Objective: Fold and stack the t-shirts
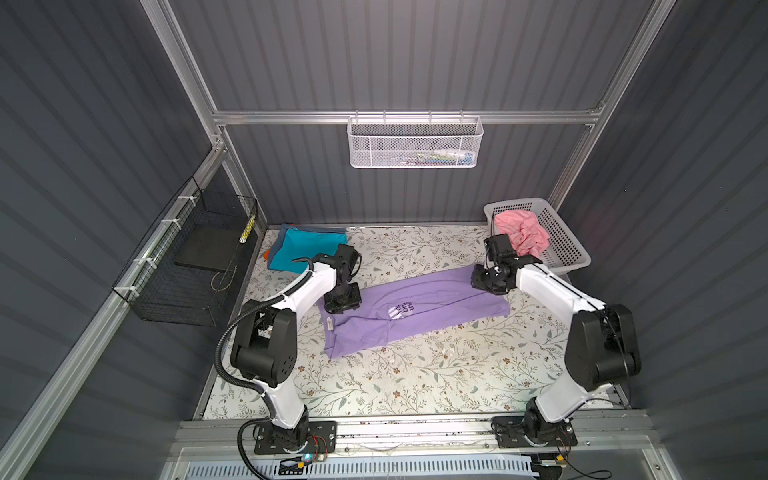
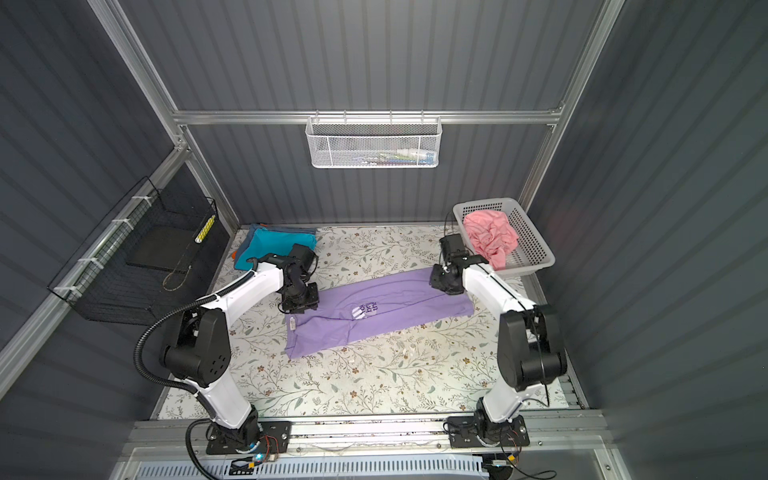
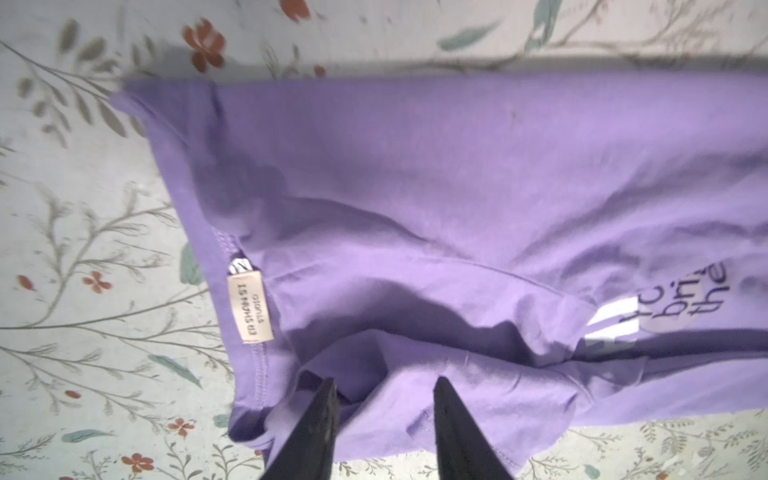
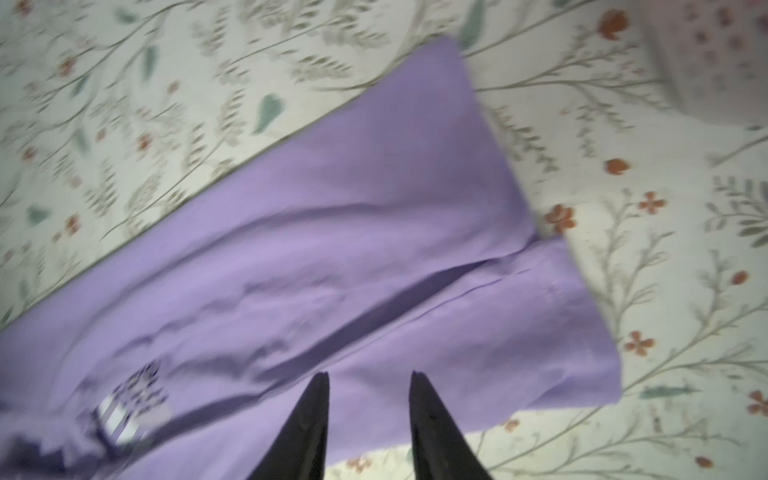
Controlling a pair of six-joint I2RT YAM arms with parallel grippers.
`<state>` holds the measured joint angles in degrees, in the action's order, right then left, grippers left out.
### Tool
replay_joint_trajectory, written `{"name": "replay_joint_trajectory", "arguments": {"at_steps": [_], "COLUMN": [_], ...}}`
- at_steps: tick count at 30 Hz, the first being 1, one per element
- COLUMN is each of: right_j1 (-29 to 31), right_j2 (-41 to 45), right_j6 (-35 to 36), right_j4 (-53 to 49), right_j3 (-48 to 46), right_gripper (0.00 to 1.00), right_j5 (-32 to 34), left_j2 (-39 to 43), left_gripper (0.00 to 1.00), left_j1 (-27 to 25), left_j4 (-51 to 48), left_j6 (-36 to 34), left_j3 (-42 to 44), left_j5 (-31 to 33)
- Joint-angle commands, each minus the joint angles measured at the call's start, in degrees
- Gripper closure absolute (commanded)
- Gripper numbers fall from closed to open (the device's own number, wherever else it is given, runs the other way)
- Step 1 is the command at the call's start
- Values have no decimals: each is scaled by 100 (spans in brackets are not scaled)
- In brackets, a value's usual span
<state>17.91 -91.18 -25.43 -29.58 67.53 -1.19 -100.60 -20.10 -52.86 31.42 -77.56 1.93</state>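
Left gripper (image 3: 385,381), fingers apart and holding nothing, over the label end of the lavender t-shirt (image 1: 415,316). Right gripper (image 4: 370,374), fingers also apart and empty, over the shirt's right end. The shirt lies folded into a long strip across the middle of the floral table (image 1: 415,386). Far left: teal t-shirt (image 1: 307,245), folded, topping other folded t-shirts (image 1: 286,231). Far right: pink t-shirt (image 1: 521,232), crumpled in the white basket (image 1: 571,245).

Wears white shells (image 1: 311,282), black joint housings (image 1: 266,345); trails ribbed black conduit (image 1: 217,347) along left arm (image 1: 286,399); black base plates (image 1: 322,432) at 6 o'clock.
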Motion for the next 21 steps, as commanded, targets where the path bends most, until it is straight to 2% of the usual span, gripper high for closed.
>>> {"name": "replay_joint_trajectory", "arguments": {"at_steps": [1,5,9,12,16,21], "right_j1": [769,1760,2541,2781,2912,3077], "right_j2": [218,-58,-614,-1021,-1486,-1860], "right_j6": [257,202,142,-25,-246,-449], "right_j4": [449,779,1096,1275,1482,1587], "right_j3": [-451,-576,-368,-181,22,255], "right_gripper": [67,67,62,59,57,54], "right_j5": [-445,-990,-1262,-1541,-2086,-2361], "left_j2": [392,917,1483,1637,1588,1316], "left_gripper": [58,56,42,34,37,45], "left_j1": [8,6,7,12,6,11], "left_j4": [-225,-220,72,434,882,1133], "left_j6": [-93,12,216,374,489,470], "left_j3": [38,642,1479,1958,2243,2234], "left_j5": [144,110,-73,-322,-554,-483]}}
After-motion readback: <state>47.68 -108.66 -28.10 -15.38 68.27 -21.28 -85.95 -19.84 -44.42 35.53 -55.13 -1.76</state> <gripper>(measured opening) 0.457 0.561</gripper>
